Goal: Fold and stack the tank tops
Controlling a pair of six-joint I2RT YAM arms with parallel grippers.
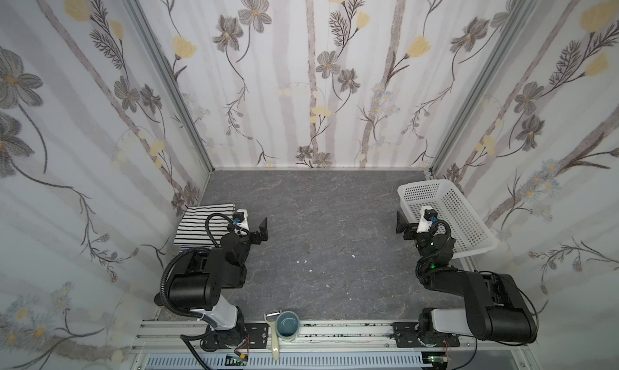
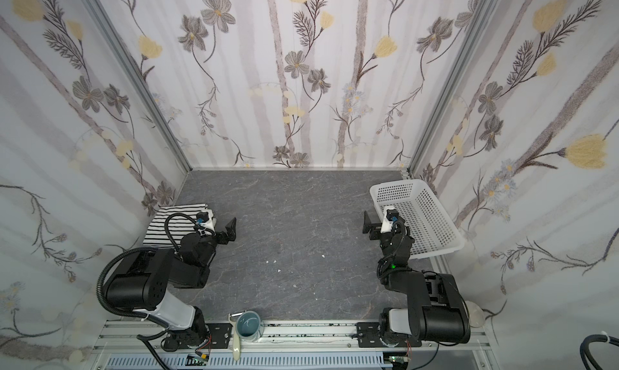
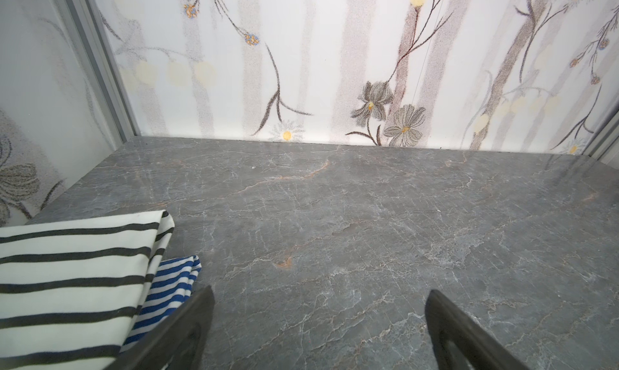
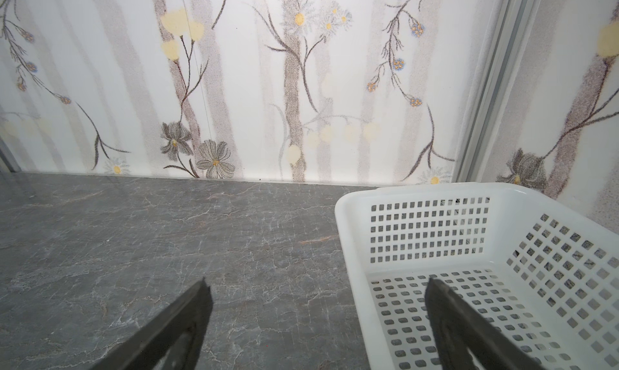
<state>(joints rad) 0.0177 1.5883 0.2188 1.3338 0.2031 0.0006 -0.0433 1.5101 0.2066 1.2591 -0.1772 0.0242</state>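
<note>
L gripper [image 3: 320, 293]: jaws wide apart, nothing between; hangs over bare table [image 1: 335, 237], just beside the stack.
R gripper [image 4: 318, 283]: jaws wide too, empty; near the basket [image 4: 345, 210], touching nothing we can see.
blk-stripe top [image 3: 67, 278]: folded flat, far L of table by the wall; it's the upper layer.
navy-stripe top [image 3: 174, 284]: folded under it; only a corner pokes out toward L gripper in left wrist view.
basket state: empty, R side by the wall, well apart from stack.
step (our call): both tops look folded + stacked, so we're at check/tidy, then back off w/o touching.
doing it well: we'd raise L gripper straight up before any sideways move, as one jaw sits close to the navy corner. A drag there could pull the lower layer out & skew the stack.
if squaring up: we'd nudge the navy corner in toward the stack w/ a flat low push, not pinch one layer.
risk: soft knit, so the upper layer prob slides easily. L arm [image 1: 234, 251] overlaps the stack in both top views, so keep it high.
</note>
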